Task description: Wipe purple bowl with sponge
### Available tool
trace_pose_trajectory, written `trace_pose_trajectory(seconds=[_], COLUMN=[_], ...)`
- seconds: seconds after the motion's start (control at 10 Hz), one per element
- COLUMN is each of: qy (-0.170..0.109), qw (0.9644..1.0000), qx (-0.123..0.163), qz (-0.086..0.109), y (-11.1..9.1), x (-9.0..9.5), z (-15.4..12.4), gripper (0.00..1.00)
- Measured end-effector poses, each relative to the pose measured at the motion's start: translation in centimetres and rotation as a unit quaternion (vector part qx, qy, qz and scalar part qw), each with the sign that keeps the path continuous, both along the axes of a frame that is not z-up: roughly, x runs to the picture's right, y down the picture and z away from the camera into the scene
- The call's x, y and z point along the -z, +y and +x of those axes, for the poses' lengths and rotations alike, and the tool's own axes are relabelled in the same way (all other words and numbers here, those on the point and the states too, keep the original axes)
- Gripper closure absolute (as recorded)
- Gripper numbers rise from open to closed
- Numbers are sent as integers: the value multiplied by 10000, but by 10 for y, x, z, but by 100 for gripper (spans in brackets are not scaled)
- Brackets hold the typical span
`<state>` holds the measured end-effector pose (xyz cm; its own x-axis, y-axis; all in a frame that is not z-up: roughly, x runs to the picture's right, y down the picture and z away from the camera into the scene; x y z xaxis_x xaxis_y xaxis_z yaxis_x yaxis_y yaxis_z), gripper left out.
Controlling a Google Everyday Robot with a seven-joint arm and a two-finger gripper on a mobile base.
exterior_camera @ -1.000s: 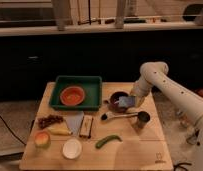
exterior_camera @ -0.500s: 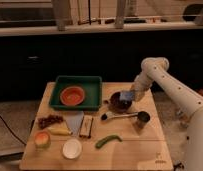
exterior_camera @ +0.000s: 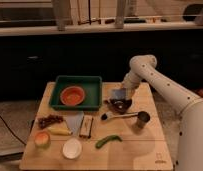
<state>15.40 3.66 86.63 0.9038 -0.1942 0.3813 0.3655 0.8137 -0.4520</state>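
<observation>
The purple bowl point(exterior_camera: 121, 104) is small, round and almost black, and sits on the wooden table right of the green tray. My gripper point(exterior_camera: 121, 92) hangs at the end of the white arm, just above the bowl's far rim. It is shut on the sponge point(exterior_camera: 118, 94), a small light-blue block held down at the top of the bowl, touching or nearly touching it. The sponge and gripper hide part of the bowl's inside.
A green tray point(exterior_camera: 77, 79) holds an orange bowl point(exterior_camera: 73, 95). Near the bowl stand a metal cup point(exterior_camera: 142, 119) with a long handle point(exterior_camera: 115, 117). Further front lie a green pepper point(exterior_camera: 108, 141), white bowl point(exterior_camera: 72, 148), brown bar point(exterior_camera: 86, 126), pale triangular piece point(exterior_camera: 74, 121), banana point(exterior_camera: 60, 131) and grapes point(exterior_camera: 49, 120).
My gripper with the sponge has shifted a little to the left over the dark bowl. Everything else on the table has stayed in place.
</observation>
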Motion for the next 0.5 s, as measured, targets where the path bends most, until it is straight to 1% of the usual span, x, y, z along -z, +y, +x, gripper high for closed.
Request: trace_pose_trajectory(seconds=[0.2, 0.4, 0.5], qy=[-224, -267, -196], qw=[9995, 9993, 9995], qx=[224, 237, 175], qz=[-57, -111, -181], y=[20, 29, 33], x=[18, 25, 25], z=[-4, 2, 19], gripper=[99, 99, 99])
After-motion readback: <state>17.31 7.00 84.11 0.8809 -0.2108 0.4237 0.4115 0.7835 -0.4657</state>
